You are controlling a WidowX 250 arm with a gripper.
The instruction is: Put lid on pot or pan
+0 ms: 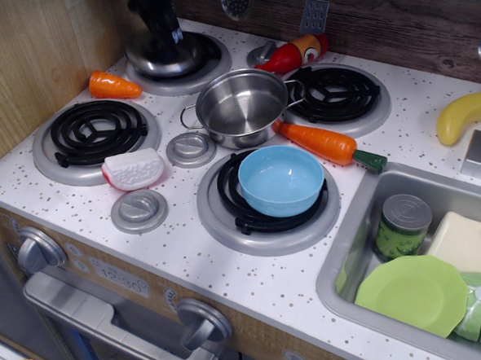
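The shiny steel lid point(153, 63) hangs slightly tilted just above the back-left burner point(210, 61). My black gripper point(168, 39) comes down from the top edge and is shut on the lid's centre, hiding the knob. The small steel pot point(240, 106) with wire loop handles stands open and empty in the middle of the stovetop, to the right of and nearer than the lid.
A light blue bowl point(281, 180) sits on the front-right burner. A carrot point(316, 141) lies beside the pot, and a smaller one point(114, 86) lies left of the lid. Two flat grey discs point(191, 149) point(139, 211) and a white-and-red toy point(134, 168) lie in front. The sink point(351, 247) is on the right.
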